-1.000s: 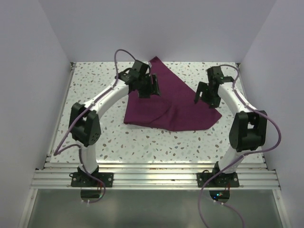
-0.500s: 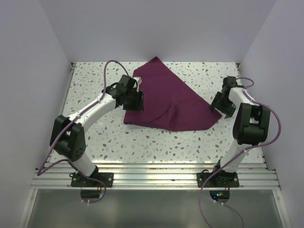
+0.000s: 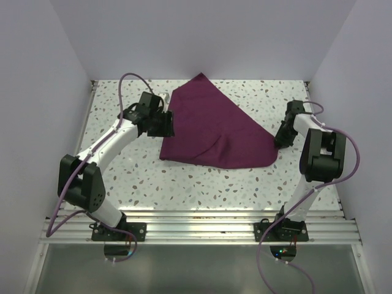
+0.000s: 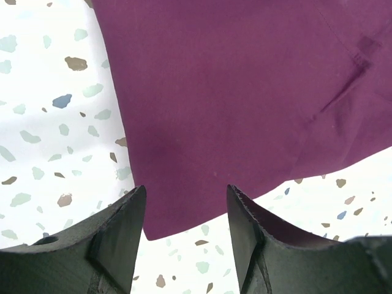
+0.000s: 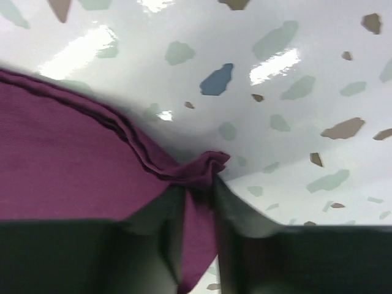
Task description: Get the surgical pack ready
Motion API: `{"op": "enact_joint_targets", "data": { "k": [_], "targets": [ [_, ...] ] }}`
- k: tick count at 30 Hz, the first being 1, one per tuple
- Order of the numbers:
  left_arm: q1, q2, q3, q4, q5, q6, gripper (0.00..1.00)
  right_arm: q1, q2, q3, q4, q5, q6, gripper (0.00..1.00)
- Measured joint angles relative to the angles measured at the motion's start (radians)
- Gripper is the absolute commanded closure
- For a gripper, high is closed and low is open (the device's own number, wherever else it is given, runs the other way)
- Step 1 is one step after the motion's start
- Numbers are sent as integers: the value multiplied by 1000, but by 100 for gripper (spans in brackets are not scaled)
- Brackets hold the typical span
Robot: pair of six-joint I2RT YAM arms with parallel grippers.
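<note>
At table's right side, right gripper (image 5: 199,191) was clamped on bunched corner of surgical pack (image 5: 61,159), with cloth pinched between fingers (image 5: 156,214). Finger bases were dark, blurred and cut off at frame bottom. From above, pinch itself was hidden beneath gripper body.

Pack lay flat on speckled table (image 3: 153,177), folded roughly triangular, far tip near back wall.

Left gripper (image 4: 184,196) hung spread and held nothing, at pack's left edge, near-left corner showing between its fingers. Contact with table could not be told. Pack ran off left wrist view at top and right.

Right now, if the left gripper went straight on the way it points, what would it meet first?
Probably the surgical pack, whose corner lies just ahead of the left gripper's open jaws; depth is unclear.
</note>
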Motion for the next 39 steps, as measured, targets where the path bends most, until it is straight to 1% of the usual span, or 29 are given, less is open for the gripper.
{"op": "enact_joint_targets", "data": {
  "k": [1,2,3,8,10,12,14,18,21,25,30,34,39],
  "targets": [
    [2,0,0,-2,-2,-2,41,1,2,2,3,-11,-2,83],
    [7,0,0,-4,-3,-3,41,1,2,3,5,-21,-1,89],
    [17,0,0,-8,-5,-5,40,2,2,3,6,-25,-2,92],
    [113,-2,0,-25,-17,-23,40,18,-32,16,-31,-28,13,96],
    [166,-2,-6,-28,-14,-29,41,49,-71,52,-75,-26,16,100],
    [214,0,-23,-29,-5,-32,41,107,-111,132,-129,-20,20,100],
    [241,6,-44,-28,6,-41,41,188,-131,248,-159,-19,26,100],
    [245,26,-100,-23,44,-66,41,364,-135,457,-171,-29,45,100],
    [244,40,-135,-14,79,-84,41,491,-124,557,-191,-33,65,100],
    [244,61,-166,6,114,-109,41,660,-24,708,-209,-34,95,100],
    [244,89,-179,31,143,-131,41,800,203,924,-237,-29,125,100],
    [244,93,-180,47,158,-142,41,857,330,1016,-251,-23,156,100],
    [244,93,-182,52,158,-157,41,884,402,1056,-251,-30,192,100]
  ]
}}
